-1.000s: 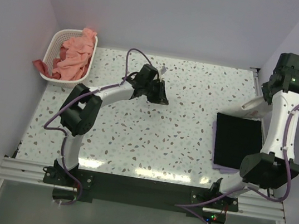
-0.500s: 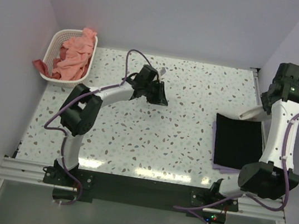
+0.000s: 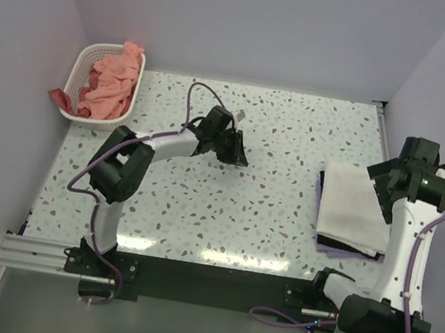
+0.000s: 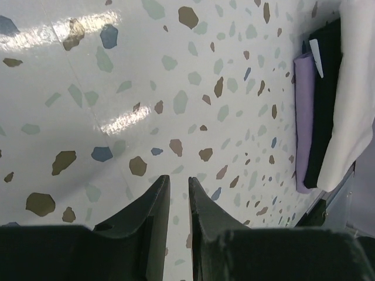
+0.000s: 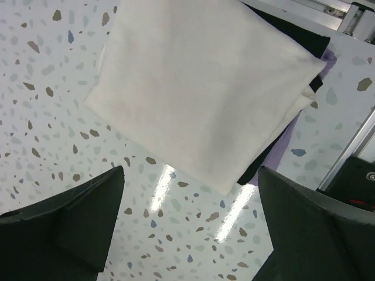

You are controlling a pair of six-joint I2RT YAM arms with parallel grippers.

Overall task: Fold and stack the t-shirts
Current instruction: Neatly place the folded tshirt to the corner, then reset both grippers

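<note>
A folded cream-white t-shirt (image 3: 353, 207) lies on top of the stack at the table's right side, over a black t-shirt (image 5: 321, 40) and a lilac t-shirt (image 5: 330, 59). My right gripper (image 3: 387, 189) hovers well above that stack, open wide, with nothing between its fingers (image 5: 190, 172). My left gripper (image 3: 237, 152) hangs over the bare middle of the table. Its jaws stand a narrow gap apart and hold nothing (image 4: 176, 177). The left wrist view shows the stack edge-on: cream (image 4: 357, 88), black (image 4: 325, 105), lilac (image 4: 303, 117). Salmon-pink t-shirts (image 3: 109, 83) lie crumpled in the basket.
A white perforated basket (image 3: 80, 70) stands at the far left corner, with pink cloth hanging over its left rim. A metal rail (image 3: 382, 136) runs along the table's right edge beside the stack. Walls close in the left, far and right sides.
My right arm came down from the far right corner over the stack. Its jaws went from shut to wide open, and the cream-white t-shirt now covers the black one. The left gripper shifted slightly.
</note>
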